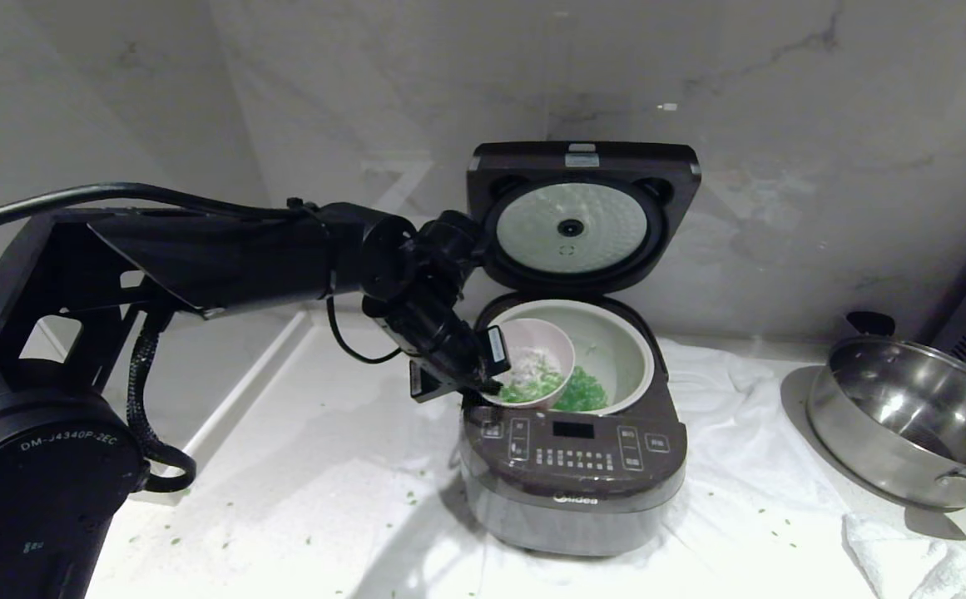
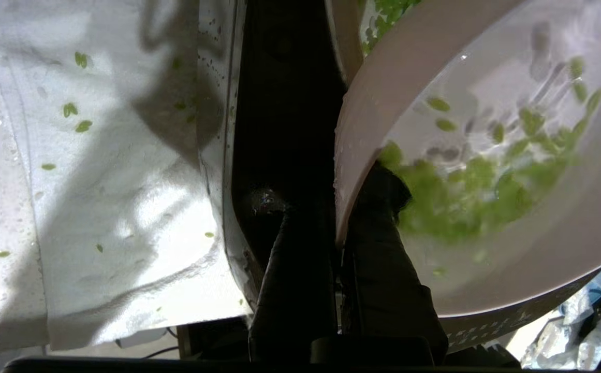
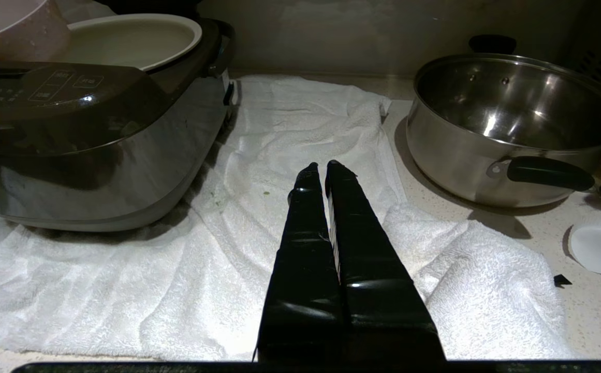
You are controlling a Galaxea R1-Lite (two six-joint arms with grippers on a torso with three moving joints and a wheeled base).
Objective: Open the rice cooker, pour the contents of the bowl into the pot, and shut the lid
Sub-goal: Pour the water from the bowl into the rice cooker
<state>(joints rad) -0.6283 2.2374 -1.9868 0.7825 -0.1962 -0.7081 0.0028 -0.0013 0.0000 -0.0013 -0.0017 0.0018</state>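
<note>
I read the left gripper [image 1: 483,374] as clenched on the rim of the bowl [image 1: 542,345], tilted over the pot [image 1: 616,341]; its fingertips hide part of the green bits [image 2: 466,191] (blurred). The right gripper [image 3: 321,168] rests pressed together, empty, above the towel [image 3: 279,129].
</note>
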